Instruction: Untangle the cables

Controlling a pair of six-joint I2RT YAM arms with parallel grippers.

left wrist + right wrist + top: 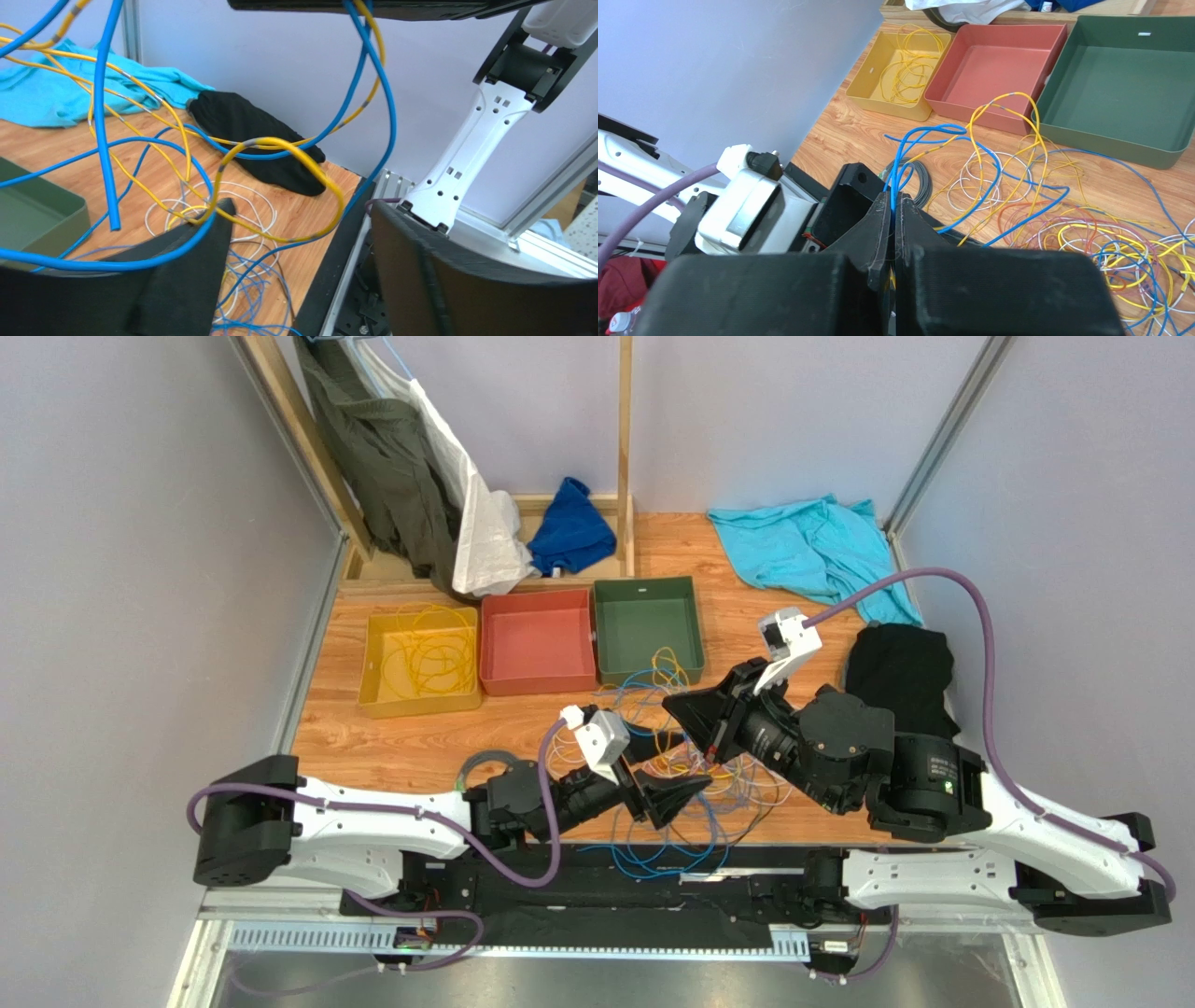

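- The cables (683, 760) lie in a loose heap on the table (393, 742), between the 2 arms and just in front of the red tray (537, 683) and green tray (647, 674). A few yellow ones are already coiled in the yellow tray (421, 707).
- The right gripper (893, 217) is closed tight, its fingers pressed together on a blue cable (927, 133) raised off the heap. A yellow strand may be pinched in with it, but the wrist view does not settle this.
- The left gripper (302, 280) gapes wide and grips nothing. The blue cable sags across one finger (189, 280), and a yellow cable (295, 150) loops over the gap.
- These wires look light and limp with some spring: they keep soft loops, sag under their own weight and drag neighbours along where they cross.
- The thin, smooth jackets will likely slip, so a firm pinch is needed.
- A good hold is a single free span away from any crossing, such as the hanging yellow loop, so that pulling separates strands rather than tightening the knot.
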